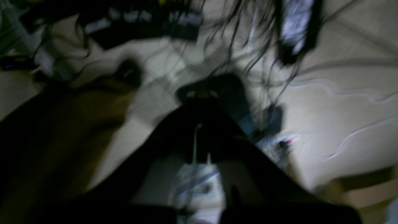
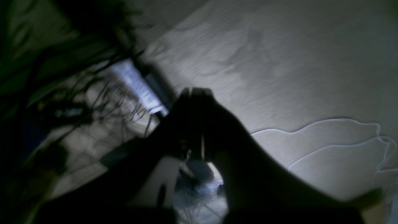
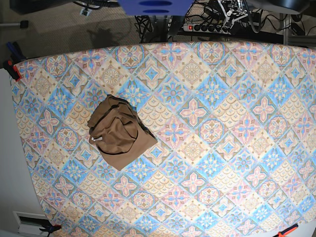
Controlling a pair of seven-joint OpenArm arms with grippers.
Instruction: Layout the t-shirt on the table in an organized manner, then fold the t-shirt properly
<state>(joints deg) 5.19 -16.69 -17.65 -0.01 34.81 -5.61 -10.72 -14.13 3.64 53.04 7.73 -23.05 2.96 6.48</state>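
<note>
The tan-brown t-shirt [image 3: 120,133] lies crumpled in a heap on the left-centre of the patterned table [image 3: 222,148], with a small white tag [image 3: 95,139] at its left edge. Only my left arm shows in the base view. The left wrist view is dark and blurred. In it my left gripper [image 1: 202,98] is a dark silhouette over the floor, with its tips together and nothing between them. My right gripper [image 2: 196,92] looks the same in the right wrist view, tips together and empty. The shirt shows in neither wrist view.
A power strip with cables [image 3: 212,25] lies on the floor behind the table's far edge. Clamps hold the cloth at the left [image 3: 12,69] and front right [image 3: 286,231] corners. Both wrist views show pale floor, tangled cables [image 1: 248,46] and a white cord [image 2: 326,127].
</note>
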